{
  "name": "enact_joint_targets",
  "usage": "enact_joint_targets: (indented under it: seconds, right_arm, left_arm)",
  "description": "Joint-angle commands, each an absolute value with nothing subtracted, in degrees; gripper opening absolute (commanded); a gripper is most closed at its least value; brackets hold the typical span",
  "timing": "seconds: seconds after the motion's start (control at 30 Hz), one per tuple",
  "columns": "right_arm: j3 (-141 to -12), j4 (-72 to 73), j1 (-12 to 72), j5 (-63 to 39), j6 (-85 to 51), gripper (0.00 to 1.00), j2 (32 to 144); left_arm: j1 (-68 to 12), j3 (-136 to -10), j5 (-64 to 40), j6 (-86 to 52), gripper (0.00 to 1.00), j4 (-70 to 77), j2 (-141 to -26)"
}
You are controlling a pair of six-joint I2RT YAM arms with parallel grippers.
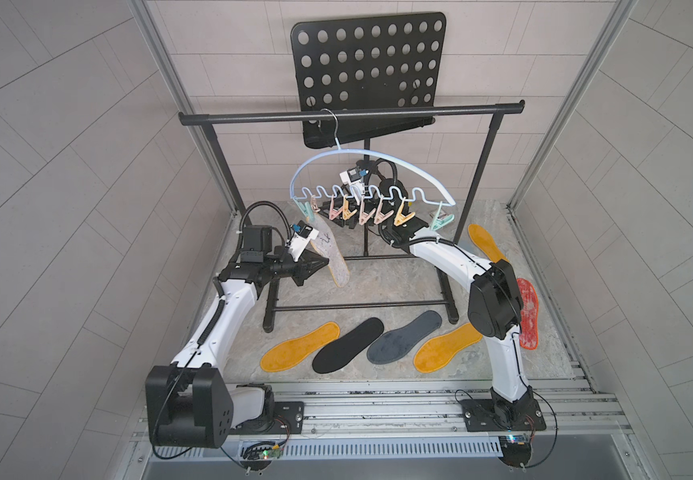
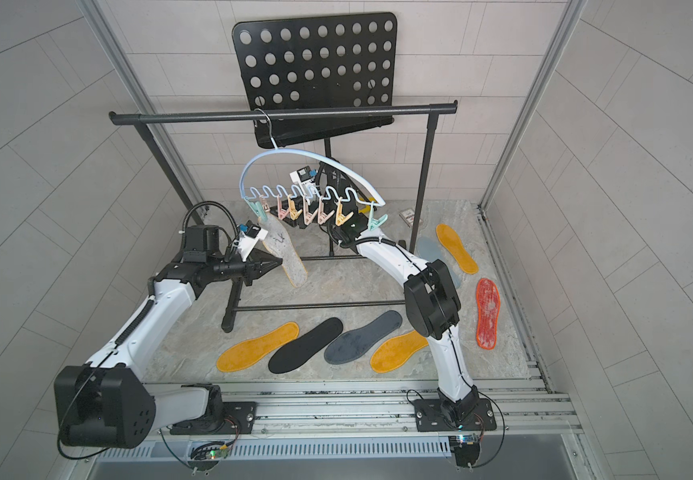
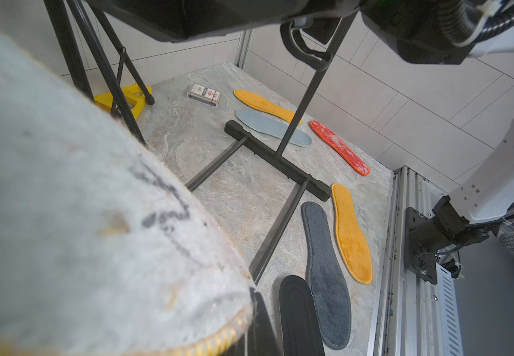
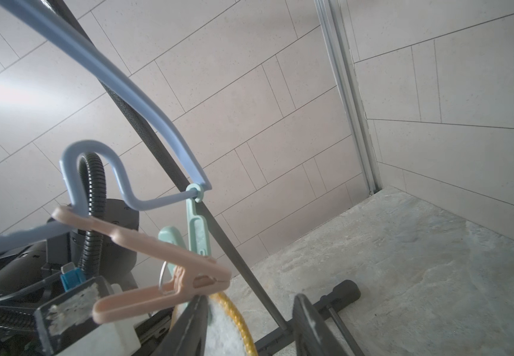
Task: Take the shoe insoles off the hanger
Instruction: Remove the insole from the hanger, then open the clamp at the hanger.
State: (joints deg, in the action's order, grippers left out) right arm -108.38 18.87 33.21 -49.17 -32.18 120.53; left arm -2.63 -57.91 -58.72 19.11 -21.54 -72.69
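Observation:
A pale blue hanger hangs by its wire hook from the black rack. One shoe insole, white-backed with a yellow stitched rim, dangles from the mint clip at the hanger's left end. My left gripper is shut on that insole's lower half, and the insole fills the left part of the left wrist view. My right gripper stands open behind the hanger. One finger rests against the insole's top just below the clip. Yellow, black and dark grey insoles lie flat on the table.
More insoles lie at the right: yellow, red, yellow, pale grey-blue. The black rack bar and its foot rails cross the table. A perforated music stand stands behind. A card box sits at the back.

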Motion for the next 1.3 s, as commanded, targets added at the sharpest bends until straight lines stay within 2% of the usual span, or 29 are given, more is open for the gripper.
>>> enact_joint_targets:
  seconds: [0.0,0.2,0.57,0.8,1.27]
  right_arm:
    - [-108.7,19.5,34.3,-49.1,-32.0,0.45,121.3]
    - [-104.9,22.8,35.1,-52.6,-34.0,0.45,120.3]
    - [-105.3,42.9,35.2,-55.7,-46.9,0.57,122.8]
    - [-109.8,44.4,35.3,-54.4,-49.6,0.59,125.9]
    - [-107.9,47.1,35.1,-54.9,-56.0,0.67,126.8]
  left_arm:
    - [-2.3,-58.5,-60.3,20.6,0.00,-23.3,-71.2]
    - [-2.4,-58.5,-60.3,20.2,0.00,-23.5,-71.1]
    - [-2.3,-58.1,-62.8,22.5,0.00,-26.6,-71.8]
    - [-2.3,-62.4,-67.2,28.9,0.00,-33.9,-75.4]
    - [-2.3,-62.8,-69.6,32.4,0.00,-35.6,-75.7]
